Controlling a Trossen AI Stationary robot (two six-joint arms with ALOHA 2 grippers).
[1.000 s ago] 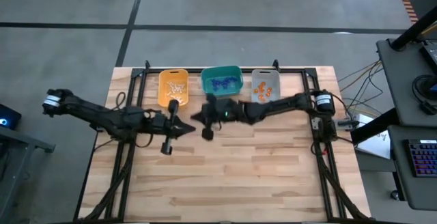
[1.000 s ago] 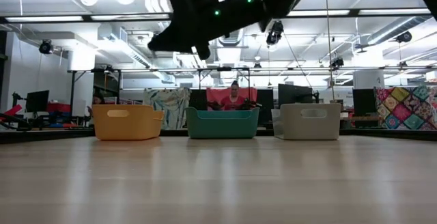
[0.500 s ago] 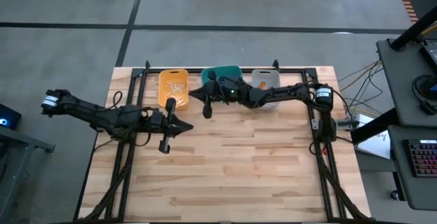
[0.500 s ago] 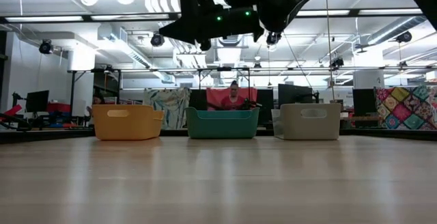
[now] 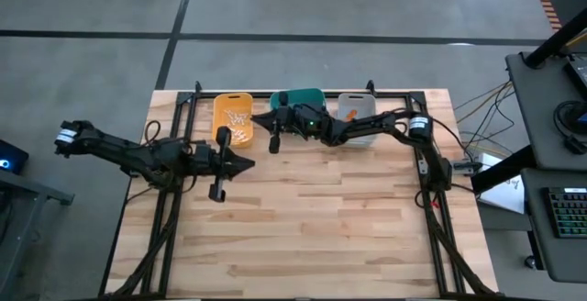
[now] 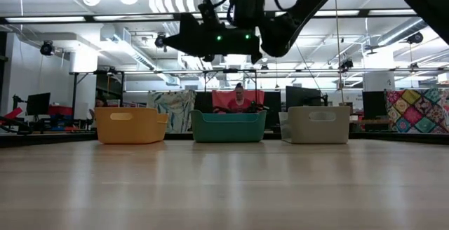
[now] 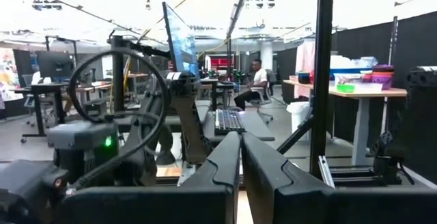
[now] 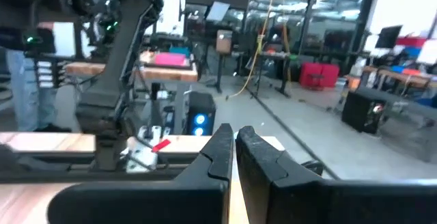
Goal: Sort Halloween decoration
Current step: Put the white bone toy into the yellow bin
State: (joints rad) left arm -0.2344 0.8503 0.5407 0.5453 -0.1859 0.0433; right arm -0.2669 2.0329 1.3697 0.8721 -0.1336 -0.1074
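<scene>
The Halloween decoration shows as tiny white trinkets (image 5: 236,117) in the yellow bin (image 5: 220,108) and orange ones (image 5: 349,114) in the grey bin (image 5: 365,105). My right arm covers most of the teal bin (image 5: 308,94) between them, so I cannot see what lies in it. My right gripper (image 5: 256,118) hangs shut and about level above the gap between the yellow and teal bins, with nothing between its fingers (image 8: 222,145). My left gripper (image 5: 249,162) is shut and bare, in the air nearer than the yellow bin.
The three bins stand in a row along the table's far edge (image 6: 131,125), (image 6: 229,126), (image 6: 315,124). A black frame (image 5: 188,108) runs round the table's far and side edges. Bare wood (image 5: 312,228) spreads across the middle and near half.
My right gripper has swung from in front of the teal bin toward the far edge, and now sits above the bins. It has tipped up from a downward slant to about level. My left gripper has drawn back slightly. Both have stayed shut.
</scene>
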